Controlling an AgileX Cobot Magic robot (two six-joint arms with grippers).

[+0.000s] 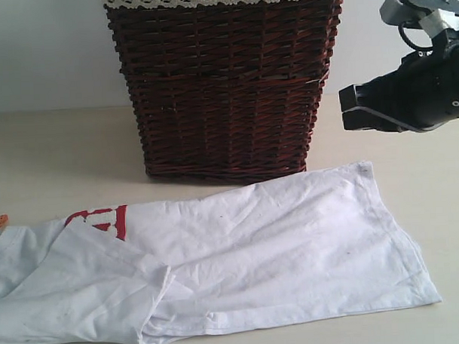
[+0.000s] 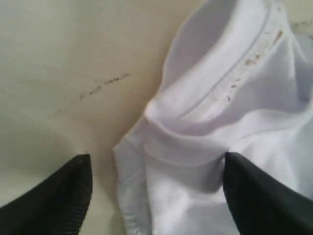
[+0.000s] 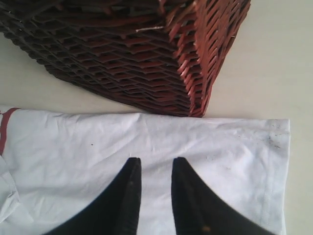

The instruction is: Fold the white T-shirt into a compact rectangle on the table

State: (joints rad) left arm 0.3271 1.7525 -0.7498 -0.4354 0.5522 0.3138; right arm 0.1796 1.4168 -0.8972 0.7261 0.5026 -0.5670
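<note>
White shirt (image 1: 255, 246) lies flat on the table (image 1: 48, 148), spread just in front of the basket (image 1: 226, 89), its red patch (image 1: 103, 219) off the basket's left corner. Right gripper (image 3: 155, 161) hangs above the shirt by the basket's right corner, jaws narrowly parted, holding nothing. Left gripper (image 2: 157, 155) gapes wide over a blurred hem (image 2: 220, 93), perhaps the collar, one finger (image 2: 58, 200) over bare table

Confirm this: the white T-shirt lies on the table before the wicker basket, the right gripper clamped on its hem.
Not clamped. The exterior view shows the right gripper in the air, clear of the white T-shirt, holding nothing. The shirt does lie on the table before the wicker basket.
</note>
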